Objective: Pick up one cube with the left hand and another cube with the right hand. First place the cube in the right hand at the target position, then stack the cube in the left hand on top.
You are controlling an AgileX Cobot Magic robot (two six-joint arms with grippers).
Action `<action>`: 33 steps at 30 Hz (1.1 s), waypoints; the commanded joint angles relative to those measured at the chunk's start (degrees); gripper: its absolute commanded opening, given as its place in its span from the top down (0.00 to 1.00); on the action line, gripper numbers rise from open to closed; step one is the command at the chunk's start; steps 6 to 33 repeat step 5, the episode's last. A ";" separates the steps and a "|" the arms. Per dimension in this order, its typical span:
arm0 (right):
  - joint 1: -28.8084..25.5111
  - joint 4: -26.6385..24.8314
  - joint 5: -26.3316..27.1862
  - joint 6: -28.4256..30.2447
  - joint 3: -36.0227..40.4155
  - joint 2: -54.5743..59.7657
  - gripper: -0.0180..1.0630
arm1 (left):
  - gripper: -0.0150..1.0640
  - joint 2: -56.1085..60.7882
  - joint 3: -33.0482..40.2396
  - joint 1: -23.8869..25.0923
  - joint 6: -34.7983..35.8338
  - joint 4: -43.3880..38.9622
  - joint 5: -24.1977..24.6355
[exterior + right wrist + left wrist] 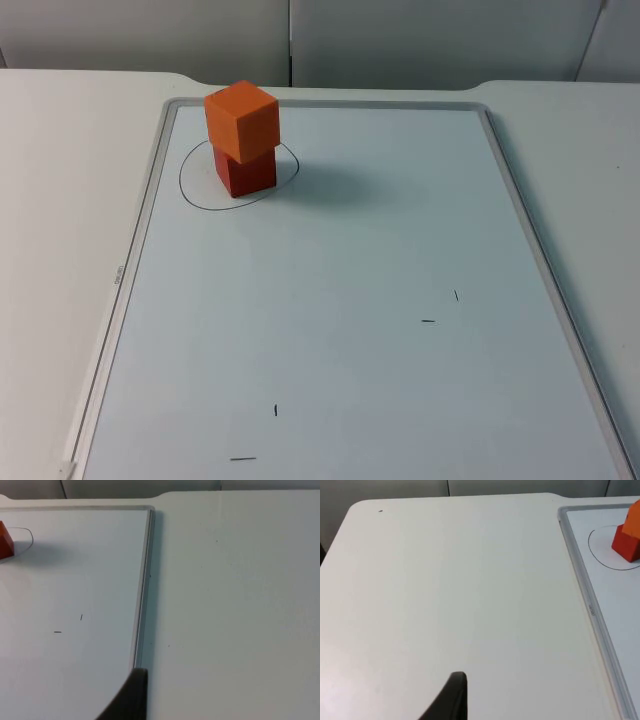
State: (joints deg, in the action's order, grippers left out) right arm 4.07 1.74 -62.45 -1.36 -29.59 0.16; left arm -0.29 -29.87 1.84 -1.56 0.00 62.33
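Observation:
An orange cube (242, 121) stands on top of a red cube (247, 172), turned slightly against it. The stack sits inside a hand-drawn circle (190, 185) at the far left of the whiteboard (400, 250). My left gripper (454, 696) hovers over the bare table to the left of the board, well away from the red cube (626, 545) and orange cube (635, 520). My right gripper (131, 695) hangs above the board's right frame (142, 595), far from the red cube (5, 547). Neither carries a cube.
The whiteboard's grey frame (140, 230) rises slightly above the white table (60, 200). A few short pen marks (428, 321) dot the board's near half. The grey partition wall (400, 35) closes the back.

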 commanded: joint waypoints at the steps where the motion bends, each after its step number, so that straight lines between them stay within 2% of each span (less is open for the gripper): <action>1: -0.38 -0.20 0.68 -0.15 0.39 -0.16 0.01 | 0.01 0.29 0.41 0.11 0.29 0.00 -0.59; 5: -3.24 -0.20 0.68 -0.15 0.39 -0.16 0.01 | 0.01 0.29 0.41 0.11 0.29 0.00 -0.59; 33: -3.24 -0.20 0.68 -0.15 0.39 -0.16 0.01 | 0.01 0.29 0.41 0.11 0.29 0.00 -0.59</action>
